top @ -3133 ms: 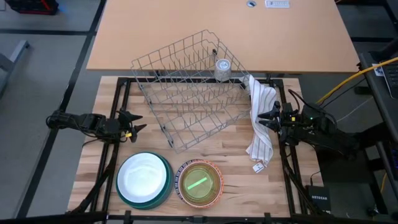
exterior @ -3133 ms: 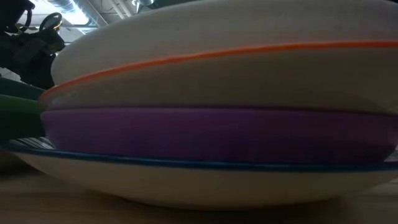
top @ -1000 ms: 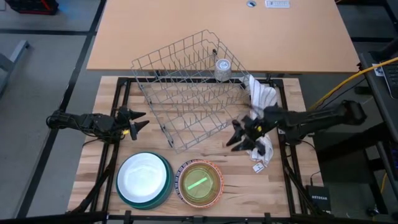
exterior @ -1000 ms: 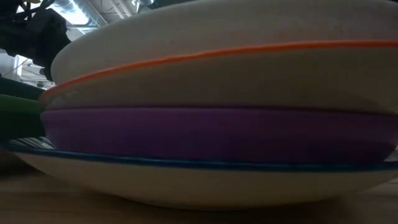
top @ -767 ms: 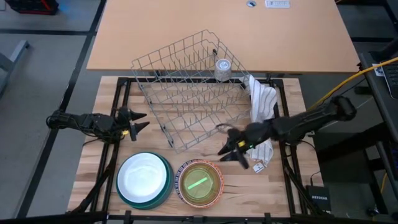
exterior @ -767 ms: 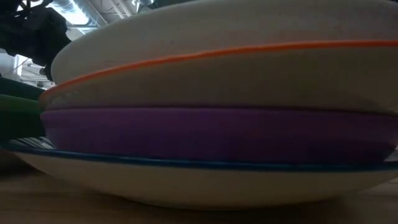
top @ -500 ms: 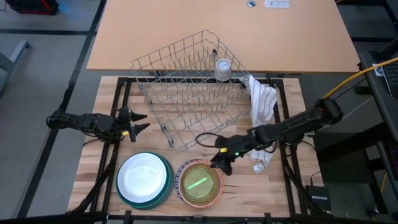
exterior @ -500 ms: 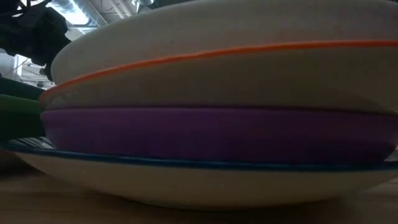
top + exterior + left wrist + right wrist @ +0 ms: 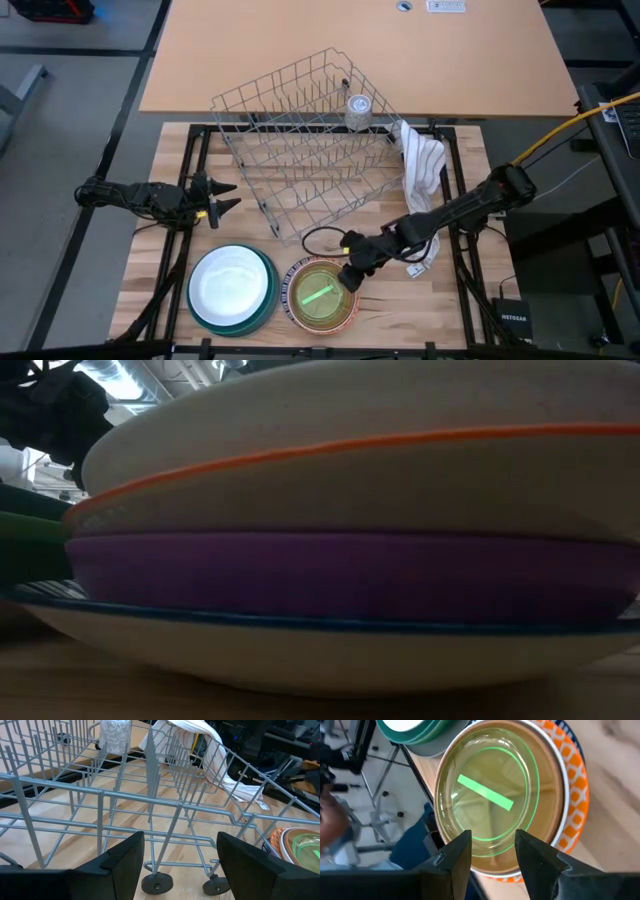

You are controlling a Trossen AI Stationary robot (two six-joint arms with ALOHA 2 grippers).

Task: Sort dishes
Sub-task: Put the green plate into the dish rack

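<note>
The right gripper (image 9: 350, 277) sat low over the far-right rim of the small-dish stack, arm stretched diagonally across the table from the right side. Its fingers (image 9: 455, 857) stood partly apart, straddling the rim of the clear green bowl (image 9: 487, 802) with nothing gripped; whether the tips touched the rim could not be told. That clear green bowl (image 9: 318, 295) lay topmost, directly ahead of and below the gripper, nested in an orange-patterned dish (image 9: 572, 795). In the low view the stack showed an orange-rimmed dish (image 9: 360, 445) over a purple dish (image 9: 340, 575) over a white dish with a blue edge (image 9: 330, 650).

Just beside the stack, on the far side from the right gripper, was the large-dish stack: a white plate (image 9: 230, 282) on top inside a teal bowl (image 9: 265, 305). The teal rim (image 9: 415, 735) also showed past the right fingers.

The left gripper (image 9: 222, 197) hovered at the left side of the table, jaws wide and empty, pointing at the grey wire rack (image 9: 305, 150). The rack (image 9: 150, 805) filled the space right in front of it, with the rack's small wheels (image 9: 156, 882) nearest. A small patterned cup (image 9: 357, 110) stood in the rack's far corner from that gripper. A white striped cloth (image 9: 420, 175) hung over the rack's right end, behind the right arm. The wooden tabletop (image 9: 440, 300) carried everything.
</note>
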